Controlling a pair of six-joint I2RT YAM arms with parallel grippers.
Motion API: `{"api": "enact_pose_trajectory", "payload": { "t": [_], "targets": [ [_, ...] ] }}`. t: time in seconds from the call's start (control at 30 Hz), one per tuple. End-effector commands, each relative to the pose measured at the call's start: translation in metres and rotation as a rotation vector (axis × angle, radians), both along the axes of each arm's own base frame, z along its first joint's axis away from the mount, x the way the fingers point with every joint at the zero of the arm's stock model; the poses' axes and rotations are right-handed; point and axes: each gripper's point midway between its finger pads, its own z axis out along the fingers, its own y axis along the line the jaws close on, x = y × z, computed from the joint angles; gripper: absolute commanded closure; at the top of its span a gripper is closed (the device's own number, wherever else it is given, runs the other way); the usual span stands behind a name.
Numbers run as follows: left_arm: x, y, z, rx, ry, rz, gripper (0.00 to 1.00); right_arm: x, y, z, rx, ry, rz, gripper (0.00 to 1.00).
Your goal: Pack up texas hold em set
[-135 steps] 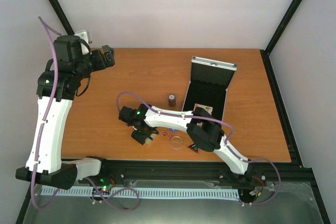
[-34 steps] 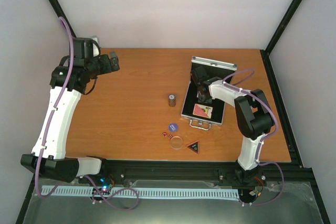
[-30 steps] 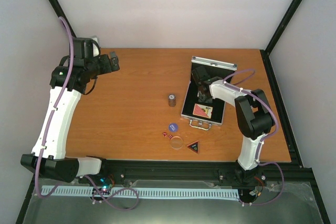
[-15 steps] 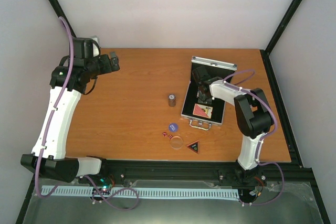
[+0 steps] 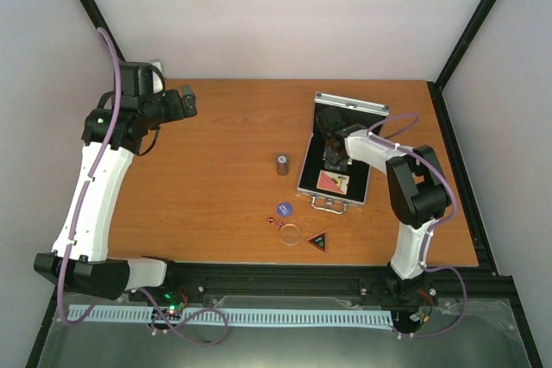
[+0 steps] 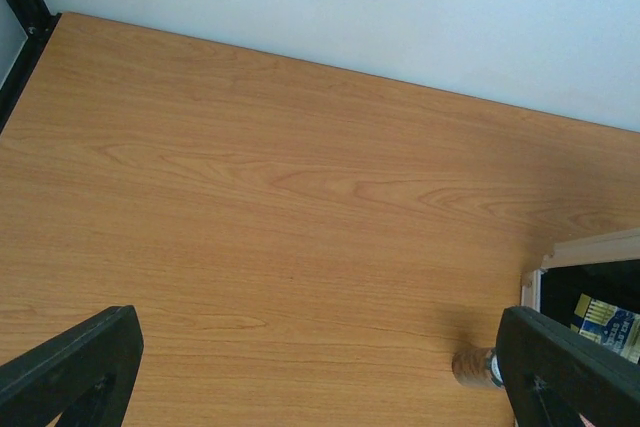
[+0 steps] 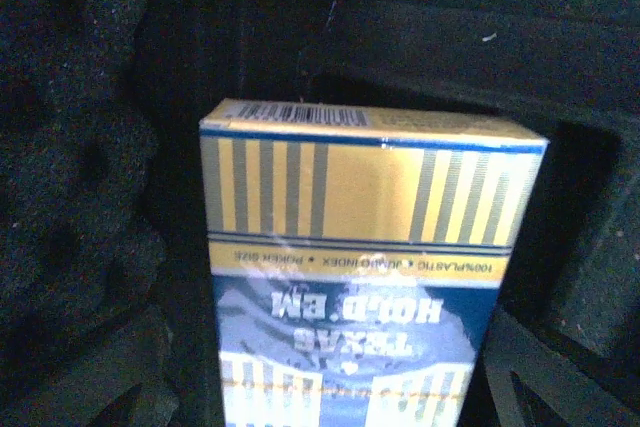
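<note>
Seen from overhead, the left end effector (image 5: 179, 102) hangs over the counter (image 5: 216, 178) at its 10 o'clock corner. Its fingers (image 6: 75, 367) are spread wide with nothing between them.

Near the counter's centre the dark cylinder (image 5: 282, 164) stands upright and alone. Toward 6 o'clock lies a loose group: the blue chip (image 5: 284, 208), the red dice (image 5: 276, 222) just beside it at its 7 o'clock, the clear disc (image 5: 291, 233) just nearer the front edge, and the black triangle (image 5: 318, 241) at the disc's 4 o'clock.

The silver case (image 5: 332, 199) lies open at the counter's 3 o'clock, its lid raised at the far end and its handle toward the near edge. The red deck (image 5: 332, 181) lies flat in the near part of the black lining. The blue-gold deck (image 7: 370, 267) sits in the recess beyond it, at the red deck's 12 o'clock.

The right end effector (image 5: 332, 154) is down inside the case over that deck. Its wrist view shows the jaws parted on either side of the box — straddling it, not clamping it, as far as can be seen.
</note>
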Motion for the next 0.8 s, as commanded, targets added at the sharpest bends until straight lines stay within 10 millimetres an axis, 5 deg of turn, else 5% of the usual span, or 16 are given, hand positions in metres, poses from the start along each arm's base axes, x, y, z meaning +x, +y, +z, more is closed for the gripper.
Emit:
{"api": "enact_pose_trajectory", "payload": {
  "t": [0.0, 0.3, 0.43, 0.6, 0.77],
  "targets": [
    [-0.003, -0.004, 0.013, -0.006, -0.045, -0.024, 0.00, 0.007, 0.006, 0.043, 0.106, -0.079, -0.058, 0.12],
    [-0.009, -0.006, 0.013, -0.030, -0.053, -0.033, 0.00, -0.017, -0.011, 0.079, -0.027, -0.065, 0.073, 0.06],
    [-0.012, -0.007, 0.015, -0.041, -0.064, -0.038, 0.00, -0.024, -0.008, 0.088, -0.152, 0.026, 0.299, 0.07],
    [-0.014, -0.007, 0.021, -0.049, -0.076, -0.037, 0.00, -0.043, 0.009, 0.058, -0.232, 0.209, 0.707, 0.15],
    [-0.017, -0.007, 0.023, -0.048, -0.084, -0.036, 0.00, -0.071, 0.004, 0.028, -0.307, 0.314, 0.955, 0.26]
  ]
}}
